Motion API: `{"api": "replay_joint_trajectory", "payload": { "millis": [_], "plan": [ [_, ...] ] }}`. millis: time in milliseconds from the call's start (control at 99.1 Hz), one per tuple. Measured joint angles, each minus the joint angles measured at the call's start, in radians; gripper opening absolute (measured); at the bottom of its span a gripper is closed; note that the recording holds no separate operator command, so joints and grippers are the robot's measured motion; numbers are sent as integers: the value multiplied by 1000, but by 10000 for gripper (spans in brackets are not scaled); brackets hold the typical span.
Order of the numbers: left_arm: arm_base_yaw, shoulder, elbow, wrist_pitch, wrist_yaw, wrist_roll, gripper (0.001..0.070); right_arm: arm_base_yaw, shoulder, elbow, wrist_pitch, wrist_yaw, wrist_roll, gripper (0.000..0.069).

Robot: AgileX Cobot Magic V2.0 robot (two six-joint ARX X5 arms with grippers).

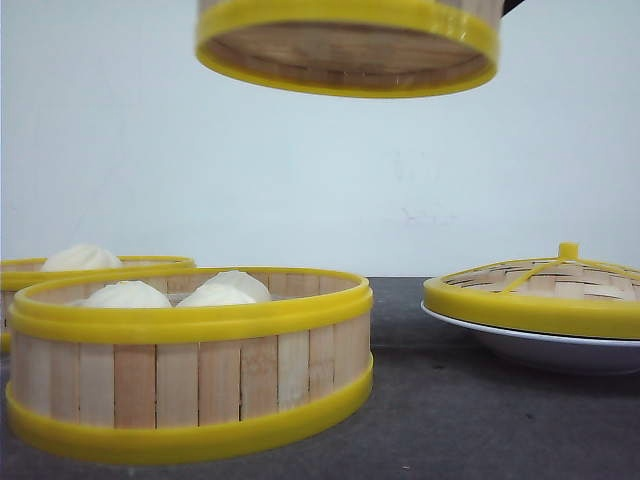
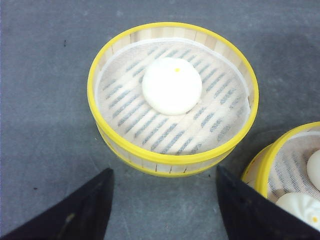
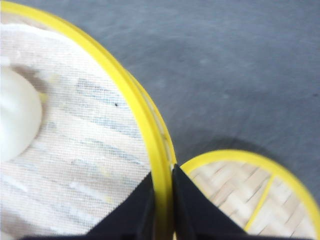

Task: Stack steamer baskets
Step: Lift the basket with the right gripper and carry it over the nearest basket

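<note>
A steamer basket [image 1: 300, 12] hangs high above the table, its slatted underside showing in the front view. My right gripper [image 3: 163, 175] is shut on its yellow rim [image 3: 125, 90], one finger inside and one outside; a white bun [image 3: 15, 120] lies on its cloth liner. A second basket [image 1: 190, 375] with several buns stands on the table at the near left. Behind it stands a third basket [image 1: 20, 275], which holds one bun [image 2: 171, 85]. My left gripper [image 2: 163, 171] hovers open just before this third basket [image 2: 170, 159], holding nothing.
A woven bamboo lid [image 1: 545, 285] with yellow rim and knob rests on a white plate [image 1: 540, 352] at the right, below the lifted basket's edge [image 3: 250, 195]. The table [image 1: 440, 420] is dark grey. A white wall stands behind.
</note>
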Motion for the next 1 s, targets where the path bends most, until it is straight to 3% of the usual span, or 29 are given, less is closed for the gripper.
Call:
{"api": "replay_joint_trajectory", "payload": {
  "millis": [161,333,717,999],
  "plan": [
    [0,0,0,0,0,0,388,69,-110,-175,51,0,-21,22],
    [0,0,0,-2,0,0,388,125,-115,-234,69,1,-25,22],
    [0,1,0,-4,0,-3,388,229,-3,-235,253,2,-25,22],
    [0,1,0,-7,0,-3,388,241,124,-235,271,2,-25,22]
  ]
}}
